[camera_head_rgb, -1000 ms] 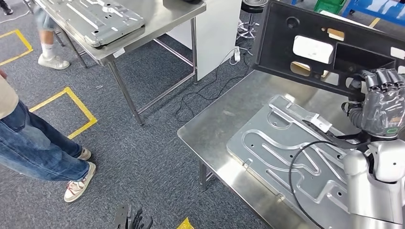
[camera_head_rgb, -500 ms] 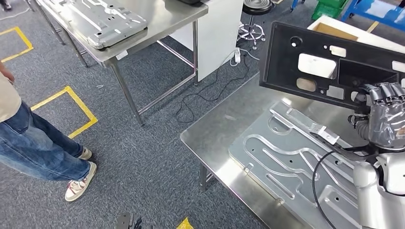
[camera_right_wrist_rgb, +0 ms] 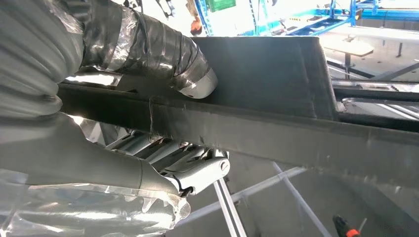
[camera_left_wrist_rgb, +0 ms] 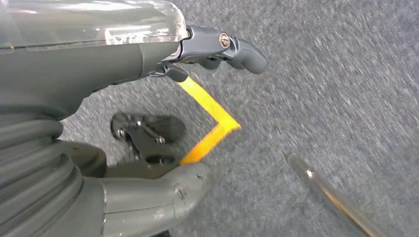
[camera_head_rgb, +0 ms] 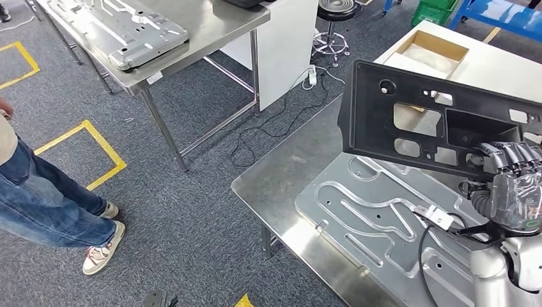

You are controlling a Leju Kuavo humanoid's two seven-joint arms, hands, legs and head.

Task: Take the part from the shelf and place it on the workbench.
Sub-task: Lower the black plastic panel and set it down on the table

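The part is a large black plastic panel [camera_head_rgb: 367, 128] with several cutouts. My right hand [camera_head_rgb: 518, 185] grips its lower edge and holds it tilted in the air over the steel workbench [camera_head_rgb: 281, 173]. In the right wrist view the taped thumb [camera_right_wrist_rgb: 163, 54] presses one face of the panel [camera_right_wrist_rgb: 276, 123] and the fingers [camera_right_wrist_rgb: 197, 170] wrap the other. My left hand [camera_head_rgb: 160, 299] hangs low over the carpet; its fingers [camera_left_wrist_rgb: 237, 47] and thumb are apart with nothing between them.
A ribbed metal plate [camera_head_rgb: 371, 211] covers much of the workbench under the panel. A second steel table [camera_head_rgb: 211, 25] stands at the back left. A person in jeans [camera_head_rgb: 45, 198] stands at the left. A white table with a cardboard box [camera_head_rgb: 434, 51] lies behind.
The whole view has shifted a little. The black panel and my right hand have come lower, closer to the metal plate on the workbench. The left hand still hangs low.
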